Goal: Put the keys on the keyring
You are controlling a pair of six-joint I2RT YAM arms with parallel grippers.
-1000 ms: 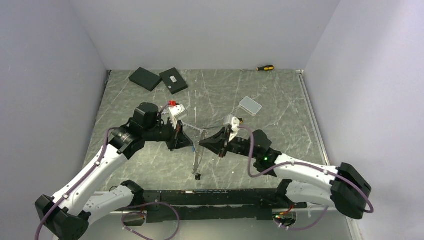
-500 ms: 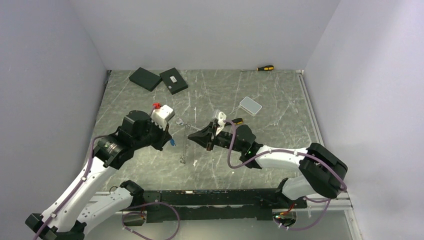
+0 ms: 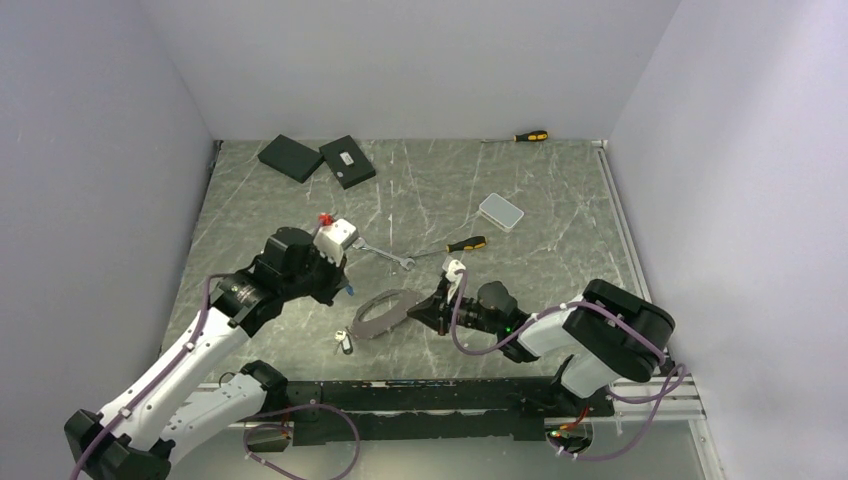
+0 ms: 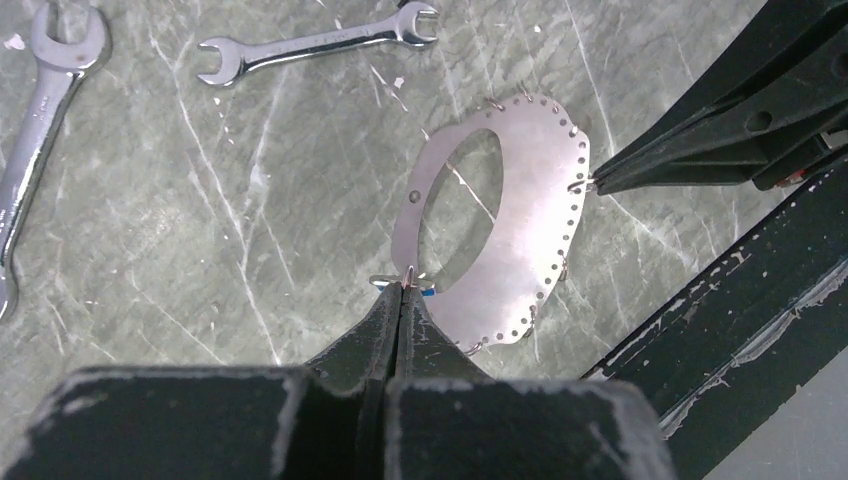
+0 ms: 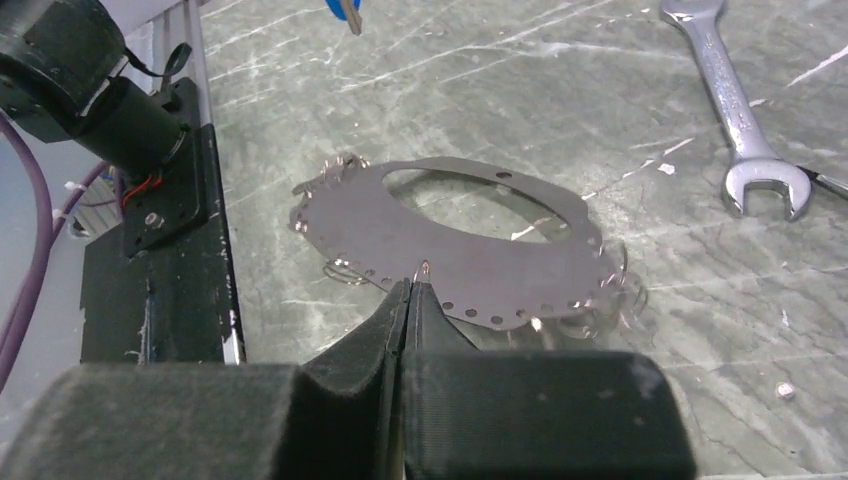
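One-sided grip on the keyring [image 4: 530,240]
The right gripper [image 5: 418,280] pinches its rim; keys [image 4: 320,42] at eight o'clock.

Right claw has carried the keyring [image 4: 535,220] lower and nearer.

Landmark: keyring [image 4: 530,230].
- Left side: open, left gripper [image 4: 403,290] off the rim.
- Right side: blocked, right gripper [image 5: 415,285] pinched on rim.
- Far side: small spanner [image 4: 315,45], large spanner [image 4: 40,110] and screwdriver [image 3: 465,244] near; bare tabletop [image 3: 420,190] beyond them.
- Near side: narrow strip before base rail [image 3: 430,395], small metal piece [image 3: 345,343] lying in it.
- Above centre hole: open between both grippers.
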